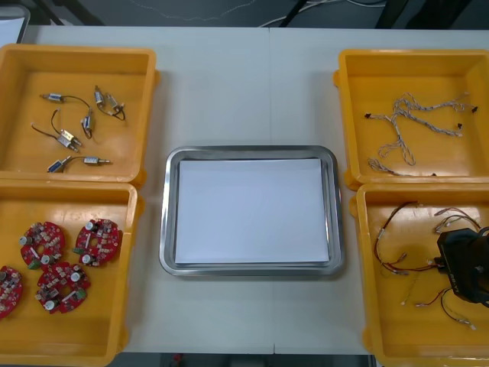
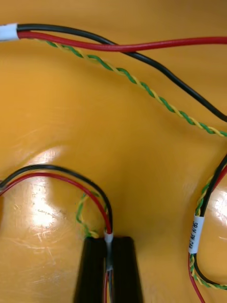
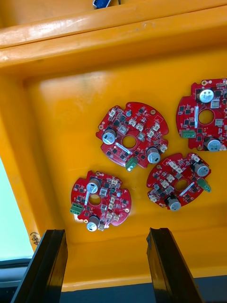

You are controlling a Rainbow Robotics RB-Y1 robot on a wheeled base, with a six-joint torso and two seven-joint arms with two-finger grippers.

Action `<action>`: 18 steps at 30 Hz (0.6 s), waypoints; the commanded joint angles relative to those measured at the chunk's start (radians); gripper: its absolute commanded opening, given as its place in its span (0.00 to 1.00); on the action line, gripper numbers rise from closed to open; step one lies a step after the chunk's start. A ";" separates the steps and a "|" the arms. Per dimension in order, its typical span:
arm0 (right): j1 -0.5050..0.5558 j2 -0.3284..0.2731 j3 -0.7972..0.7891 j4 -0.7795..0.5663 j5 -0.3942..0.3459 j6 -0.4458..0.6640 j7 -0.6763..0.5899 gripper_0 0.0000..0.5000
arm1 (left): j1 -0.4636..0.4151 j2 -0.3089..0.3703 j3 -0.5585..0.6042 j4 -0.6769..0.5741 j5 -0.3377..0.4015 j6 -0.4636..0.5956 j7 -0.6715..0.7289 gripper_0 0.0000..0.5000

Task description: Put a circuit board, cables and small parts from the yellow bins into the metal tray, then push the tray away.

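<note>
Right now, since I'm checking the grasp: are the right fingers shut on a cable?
Yes, the right gripper pinches a red and black cable between its fingers, down in a yellow bin.

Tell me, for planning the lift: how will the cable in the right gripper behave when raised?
Probably floppy: the red and black cable loops loosely from the shut right gripper. Likely light, being thin. It may snag the twisted cable beside it.
</note>
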State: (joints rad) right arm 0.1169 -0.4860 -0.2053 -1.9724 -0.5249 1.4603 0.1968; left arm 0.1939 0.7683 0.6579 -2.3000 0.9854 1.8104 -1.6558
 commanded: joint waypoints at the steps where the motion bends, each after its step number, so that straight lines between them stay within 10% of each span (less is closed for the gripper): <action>1: 0.024 0.015 0.023 0.001 0.005 -0.006 0.004 0.00 | -0.041 -0.011 -0.021 0.060 0.004 -0.046 -0.056 1.00; 18: -0.016 0.003 -0.016 -0.049 -0.006 0.097 0.013 0.00 | -0.114 -0.011 -0.060 0.165 0.018 -0.091 -0.216 1.00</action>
State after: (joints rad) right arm 0.1102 -0.4861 -0.2055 -1.9820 -0.5253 1.5069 0.1969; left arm 0.1308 0.7683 0.6088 -2.1650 0.9901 1.7304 -1.7065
